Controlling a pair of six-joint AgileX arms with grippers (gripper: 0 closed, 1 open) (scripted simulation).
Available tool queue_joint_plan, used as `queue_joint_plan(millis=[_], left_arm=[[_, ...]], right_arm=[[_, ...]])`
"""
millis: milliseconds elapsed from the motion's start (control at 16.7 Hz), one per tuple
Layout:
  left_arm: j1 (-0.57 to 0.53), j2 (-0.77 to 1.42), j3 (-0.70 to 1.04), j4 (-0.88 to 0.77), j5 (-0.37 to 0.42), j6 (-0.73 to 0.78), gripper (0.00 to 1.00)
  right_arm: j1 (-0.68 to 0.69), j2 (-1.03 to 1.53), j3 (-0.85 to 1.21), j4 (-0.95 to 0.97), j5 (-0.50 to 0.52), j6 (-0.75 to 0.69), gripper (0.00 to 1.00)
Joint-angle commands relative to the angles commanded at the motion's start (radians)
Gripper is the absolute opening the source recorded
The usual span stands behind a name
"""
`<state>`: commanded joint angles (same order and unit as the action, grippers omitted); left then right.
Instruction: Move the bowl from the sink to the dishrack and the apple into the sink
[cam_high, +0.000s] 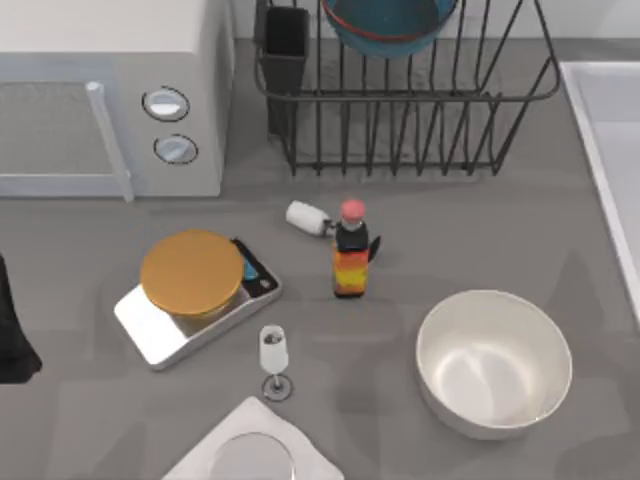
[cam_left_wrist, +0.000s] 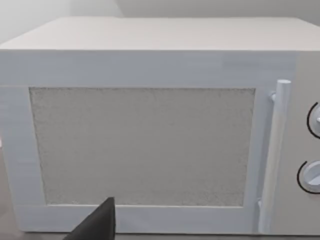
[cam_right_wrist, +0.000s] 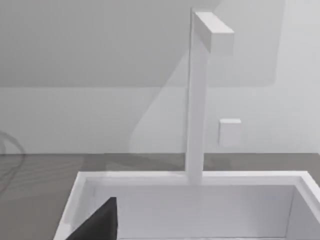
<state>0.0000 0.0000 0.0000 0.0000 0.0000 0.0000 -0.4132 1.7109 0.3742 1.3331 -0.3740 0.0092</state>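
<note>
Bowl already sits in the dishrack; apple unseen. Right gripper hovers facing the sink, basin just ahead and below, so nearer than left gripper facing microwave. Finger state: cannot tell.

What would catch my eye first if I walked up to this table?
Probably the orange-yellow bottle with its red cap, standing at the table's middle, and the large white bowl to its right. Behind them, the teal-blue bowl sits in the black dishrack, beside the white microwave at the far left.
</note>
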Motion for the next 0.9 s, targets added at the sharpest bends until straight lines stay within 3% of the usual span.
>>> queue_joint_plan(millis=[900], left_arm=[[0.000, 0.000, 0.000, 0.000, 0.000, 0.000, 1.00]], right_arm=[[0.338, -1.428, -0.311, -1.110, 0.305, -0.014, 1.00]])
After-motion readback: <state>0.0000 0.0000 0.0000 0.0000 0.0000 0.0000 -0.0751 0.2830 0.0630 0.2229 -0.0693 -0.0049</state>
